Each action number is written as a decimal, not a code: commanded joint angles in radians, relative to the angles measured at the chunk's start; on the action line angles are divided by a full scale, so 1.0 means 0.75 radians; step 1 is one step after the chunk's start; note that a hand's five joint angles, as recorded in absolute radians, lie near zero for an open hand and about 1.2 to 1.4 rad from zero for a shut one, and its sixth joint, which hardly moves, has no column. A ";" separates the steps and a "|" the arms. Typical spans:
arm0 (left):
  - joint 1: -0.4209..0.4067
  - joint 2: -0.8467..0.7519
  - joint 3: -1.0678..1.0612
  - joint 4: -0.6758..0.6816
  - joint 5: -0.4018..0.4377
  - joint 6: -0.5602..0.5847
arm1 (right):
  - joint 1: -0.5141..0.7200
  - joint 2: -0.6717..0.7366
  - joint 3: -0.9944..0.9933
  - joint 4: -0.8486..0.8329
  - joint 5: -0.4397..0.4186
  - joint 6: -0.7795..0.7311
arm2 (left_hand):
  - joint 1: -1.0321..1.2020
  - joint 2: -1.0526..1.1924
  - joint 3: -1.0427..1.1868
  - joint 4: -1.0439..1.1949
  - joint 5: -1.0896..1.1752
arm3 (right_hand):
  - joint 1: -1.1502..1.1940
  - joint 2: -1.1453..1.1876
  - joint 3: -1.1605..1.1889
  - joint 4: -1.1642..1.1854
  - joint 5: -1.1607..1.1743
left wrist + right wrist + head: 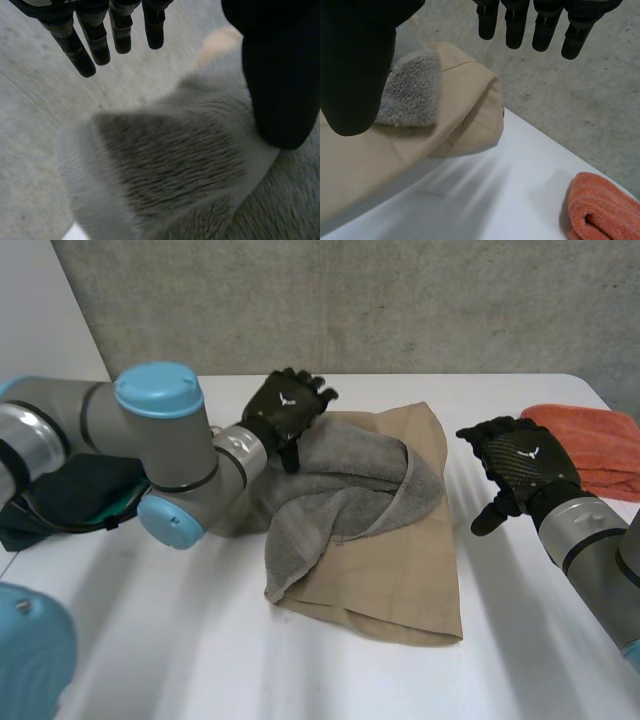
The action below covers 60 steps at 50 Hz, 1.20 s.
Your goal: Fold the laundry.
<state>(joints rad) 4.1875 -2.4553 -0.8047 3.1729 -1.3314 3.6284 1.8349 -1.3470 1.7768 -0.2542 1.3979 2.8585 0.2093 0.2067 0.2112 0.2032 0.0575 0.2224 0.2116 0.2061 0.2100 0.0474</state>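
The left hand (pixel 288 408) hovered, fingers spread, over the far end of the grey towel (pixel 340 500); the right hand (pixel 520 465), likewise spread, stood well apart.

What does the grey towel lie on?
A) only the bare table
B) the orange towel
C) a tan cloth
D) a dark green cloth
C: the grey towel rests on top of the tan cloth, which spreads out beneath it; the orange towel sits folded well apart, off to the right.
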 commanded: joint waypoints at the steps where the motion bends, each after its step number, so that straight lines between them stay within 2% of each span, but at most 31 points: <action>1: -0.016 -0.166 0.160 -0.078 -0.014 0.058 | 0.004 0.021 0.010 0.006 0.001 -0.040 | 0.270 0.273 0.267 0.278 0.240 | -0.064 -0.049 -0.042 -0.047 -0.063; 3: -0.024 -0.171 0.177 -0.107 -0.027 0.077 | 0.004 0.023 0.010 0.006 0.001 -0.054 | 0.777 0.781 0.775 0.786 0.747 | -0.064 -0.049 -0.042 -0.047 -0.063; 5: -0.026 -0.124 0.181 -0.128 -0.063 0.081 | 0.004 0.027 0.010 0.003 0.001 -0.076 | 1.578 1.582 1.576 1.587 1.548 | -0.064 -0.049 -0.042 -0.047 -0.063; 7: -0.026 -0.062 0.181 -0.113 -0.120 0.063 | 0.004 0.027 0.010 0.006 0.001 -0.095 | 1.583 1.586 1.580 1.591 1.552 | -0.064 -0.049 -0.042 -0.047 -0.063; 8: -0.030 0.011 0.171 -0.091 -0.192 0.034 | 0.004 0.027 0.012 0.003 -0.001 -0.105 | 1.583 1.586 1.580 1.591 1.552 | -0.064 -0.049 -0.042 -0.047 -0.063; 12: -0.014 0.207 0.126 0.019 -0.362 -0.072 | 0.006 0.027 0.012 0.005 -0.001 -0.124 | 1.583 1.586 1.580 1.591 1.552 | -0.064 -0.049 -0.042 -0.047 -0.063; 14: 0.023 0.269 0.120 0.079 -0.387 -0.103 | 0.010 0.027 0.010 0.006 -0.003 -0.128 | 1.583 1.586 1.580 1.591 1.552 | -0.064 -0.049 -0.042 -0.047 -0.063; 17: 0.147 0.343 0.140 0.161 -0.376 -0.121 | 0.018 0.027 0.012 0.001 -0.005 -0.126 | 1.583 1.586 1.580 1.591 1.552 | -0.064 -0.049 -0.042 -0.047 -0.063; 23: 0.434 0.320 0.308 0.095 -0.466 -0.089 | 0.039 0.037 0.003 0.006 -0.005 -0.130 | 1.583 1.586 1.580 1.591 1.552 | -0.064 -0.049 -0.042 -0.047 -0.063; 27: 0.565 0.249 0.398 0.030 -0.475 -0.089 | 0.045 0.047 0.001 0.006 -0.005 -0.134 | 1.583 1.586 1.580 1.591 1.552 | -0.064 -0.049 -0.042 -0.047 -0.063; 30: 0.634 0.212 0.396 0.001 -0.436 -0.087 | 0.055 0.059 -0.003 0.006 -0.005 -0.148 | 1.583 1.586 1.580 1.591 1.552 | -0.064 -0.049 -0.042 -0.047 -0.063; 38: 0.702 0.147 0.226 0.040 -0.399 -0.056 | 0.073 0.082 -0.007 0.008 -0.005 -0.187 | 1.583 1.586 1.580 1.591 1.552 | -0.064 -0.049 -0.042 -0.047 -0.063; 45: 0.702 0.095 0.114 0.110 -0.395 0.067 | 0.088 0.100 -0.025 0.008 -0.007 -0.197 | 1.583 1.586 1.580 1.591 1.552 | -0.064 -0.049 -0.042 -0.047 -0.063; 46: 0.694 0.099 0.104 0.110 -0.393 0.071 | 0.090 0.100 -0.029 0.008 -0.007 -0.199 | 1.556 1.559 1.553 1.564 1.526 | -0.064 -0.049 -0.042 -0.047 -0.063; 48: 0.680 0.116 0.077 0.110 -0.389 0.075 | 0.094 0.100 -0.041 0.012 -0.007 -0.199 | 1.197 1.201 1.195 1.206 1.167 | -0.064 -0.049 -0.042 -0.047 -0.063; 49: 0.663 0.136 0.057 0.110 -0.381 0.083 | 0.096 0.100 -0.054 0.018 -0.005 -0.199 | 0.730 0.734 0.728 0.739 0.700 | -0.064 -0.049 -0.042 -0.047 -0.063; 52: 0.637 0.173 0.032 0.108 -0.374 0.089 | 0.092 0.100 -0.084 0.032 0.003 -0.199 | 0.047 0.050 0.044 0.055 0.016 | -0.064 -0.049 -0.042 -0.047 -0.063; 53: 0.618 0.205 0.018 0.106 -0.376 0.097 | 0.088 0.102 -0.115 0.046 0.008 -0.195 | -0.046 -0.043 -0.049 -0.038 -0.077 | -0.064 -0.049 -0.042 -0.047 -0.063; 60: 0.487 0.363 -0.060 0.050 -0.368 0.116 | 0.061 0.129 -0.289 0.220 0.067 -0.142 | -0.046 -0.043 -0.049 -0.038 -0.077 | -0.064 -0.049 -0.042 -0.047 -0.063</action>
<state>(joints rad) 4.6341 -2.2790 -0.8046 3.2448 -1.6136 3.7091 1.8964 -1.2654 1.6651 -0.1933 1.4112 2.7181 0.1938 0.2071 0.2096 0.1994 0.0604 0.2224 0.2116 0.2061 0.2100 0.0474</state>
